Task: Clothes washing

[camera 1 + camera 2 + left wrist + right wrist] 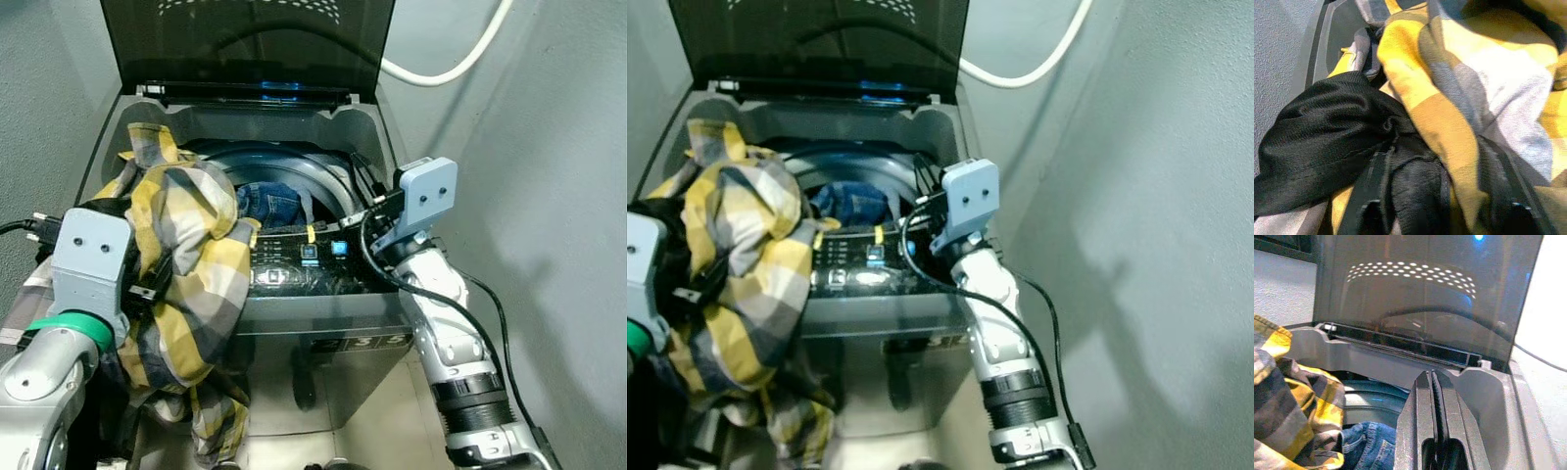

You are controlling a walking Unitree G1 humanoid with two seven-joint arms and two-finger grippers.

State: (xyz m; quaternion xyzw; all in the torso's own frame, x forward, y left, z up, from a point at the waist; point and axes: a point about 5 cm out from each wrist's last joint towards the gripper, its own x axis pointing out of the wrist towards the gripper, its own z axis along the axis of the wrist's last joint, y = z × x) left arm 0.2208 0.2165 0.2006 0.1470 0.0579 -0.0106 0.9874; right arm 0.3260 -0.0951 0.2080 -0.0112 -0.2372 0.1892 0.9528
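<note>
At the near left, the left end effector (1449, 205) grips a yellow-and-grey plaid shirt (186, 264) together with a black garment (1322, 142), its black fingers (1508, 196) buried in the folds; the shirt hangs from the washer's near-left rim down toward the floor (362, 421), its upper part draped over the left edge of the opening. The top-loading washing machine (382, 137) stands just ahead, its dark control panel (313, 264) along the near edge showing small lit blue indicators. To the right, the right end effector (1432, 416) reaches over the near-right corner of the opening, its two fingers pressed together and holding nothing. Inside the drum (294, 171), a blue denim garment (269, 204) lies just beyond the shirt. At the far side, the tinted lid (245, 39) stands raised, a blue light glowing at its hinge, and a white hose (451, 64) curves across the grey wall (549, 147) behind.
</note>
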